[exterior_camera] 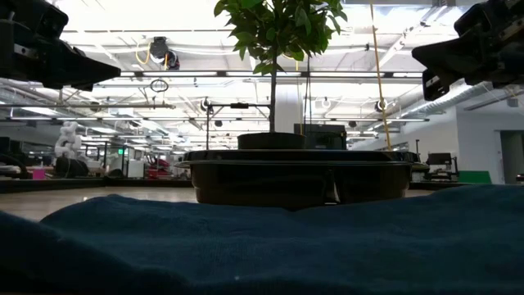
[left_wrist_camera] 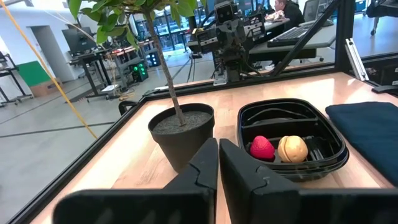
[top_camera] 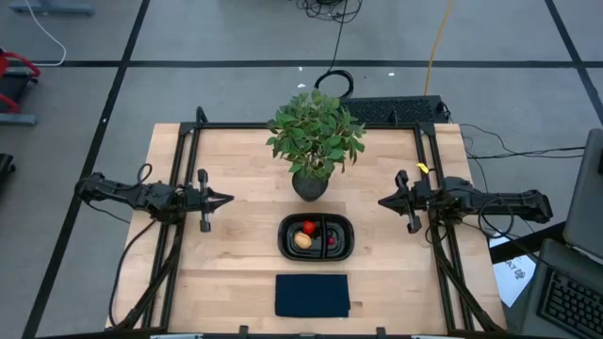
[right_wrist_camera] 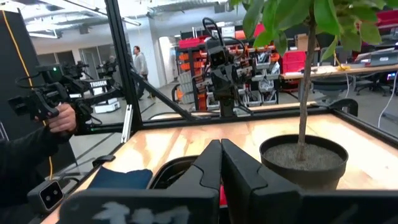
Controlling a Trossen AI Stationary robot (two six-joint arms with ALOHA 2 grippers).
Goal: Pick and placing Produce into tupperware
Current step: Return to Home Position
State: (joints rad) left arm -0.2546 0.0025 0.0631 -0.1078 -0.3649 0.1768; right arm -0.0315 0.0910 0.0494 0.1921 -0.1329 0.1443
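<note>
Inside the black tupperware (top_camera: 284, 237) at mid-table lie the strawberry (top_camera: 308, 227), the yellow-orange piece (top_camera: 301, 241) and, in the other compartment, the dark berry (top_camera: 333, 241), so I judge only the homing step remains. Left pincer (top_camera: 224, 200) and right pincer (top_camera: 384, 201) hang pinched together and empty, well apart from it on either side over bare table (top_camera: 236, 264); any retreat just needs a straight pull-back clear of the potted plant (top_camera: 316, 141).
</note>
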